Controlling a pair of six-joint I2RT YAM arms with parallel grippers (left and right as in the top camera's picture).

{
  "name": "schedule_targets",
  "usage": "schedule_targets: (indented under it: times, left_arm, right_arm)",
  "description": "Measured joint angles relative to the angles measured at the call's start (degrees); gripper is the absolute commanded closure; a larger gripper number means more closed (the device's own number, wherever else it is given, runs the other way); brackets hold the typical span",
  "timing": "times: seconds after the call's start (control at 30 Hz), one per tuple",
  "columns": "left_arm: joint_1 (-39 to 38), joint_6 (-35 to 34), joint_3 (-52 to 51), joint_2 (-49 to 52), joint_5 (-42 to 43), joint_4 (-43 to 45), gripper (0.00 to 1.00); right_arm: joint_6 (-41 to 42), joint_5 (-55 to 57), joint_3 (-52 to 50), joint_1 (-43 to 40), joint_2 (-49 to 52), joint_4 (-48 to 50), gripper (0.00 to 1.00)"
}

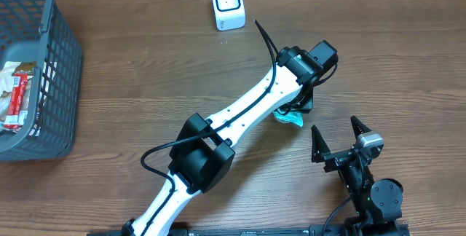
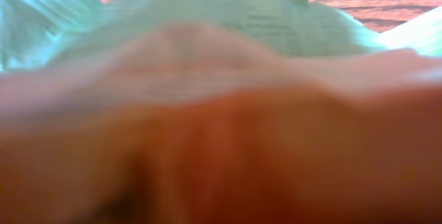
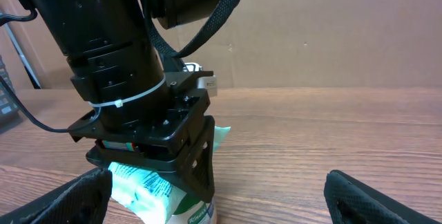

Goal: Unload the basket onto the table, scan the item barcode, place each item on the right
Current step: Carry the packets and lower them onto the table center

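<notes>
The item, a green and white packet (image 1: 293,119), lies on the wooden table right of centre. My left gripper (image 1: 297,106) reaches down over it, and in the right wrist view its black fingers (image 3: 199,160) stand closed against the packet (image 3: 146,191). In the left wrist view the packet (image 2: 262,23) is a blur filling the frame, and the jaws are hidden behind it. My right gripper (image 1: 338,137) stands open just right of the packet, nothing between its fingers. The white barcode scanner (image 1: 227,4) stands at the table's far edge.
A grey plastic basket (image 1: 62,68) with wrapped snacks inside stands at the left edge. The left arm's white links (image 1: 240,112) cross the table diagonally. A cardboard wall (image 3: 331,30) stands behind the table.
</notes>
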Motion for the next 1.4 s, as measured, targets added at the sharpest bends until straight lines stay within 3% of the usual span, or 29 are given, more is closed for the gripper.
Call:
schedule_targets:
  times: [0.37, 0.57, 0.87, 1.17, 1.4]
  left_arm:
    - [-2.08, -0.04, -3.43, 0.07, 0.0, 3.98, 0.5]
    - [-2.27, -0.35, -5.07, 0.15, 0.02, 5.33, 0.22]
    - [-2.27, 0.02, -5.27, 0.15, 0.0, 5.31, 0.0]
    - [-1.92, 2.25, 1.81, 0.15, -0.04, 0.98, 0.0]
    - [-1.81, 3.13, 2.71, 0.15, -0.02, 0.42, 0.1]
  right_arm:
    - [0.0, -0.02, 0.0, 0.0, 0.0, 0.02, 0.0]
    - [0.02, 0.0, 0.0, 0.0, 0.0, 0.02, 0.0]
    - [0.0, -0.02, 0.0, 0.0, 0.0, 0.02, 0.0]
    - [0.0, 0.0, 0.0, 0.0, 0.0, 0.0, 0.0]
    - [0.0, -0.02, 0.0, 0.0, 0.0, 0.04, 0.0]
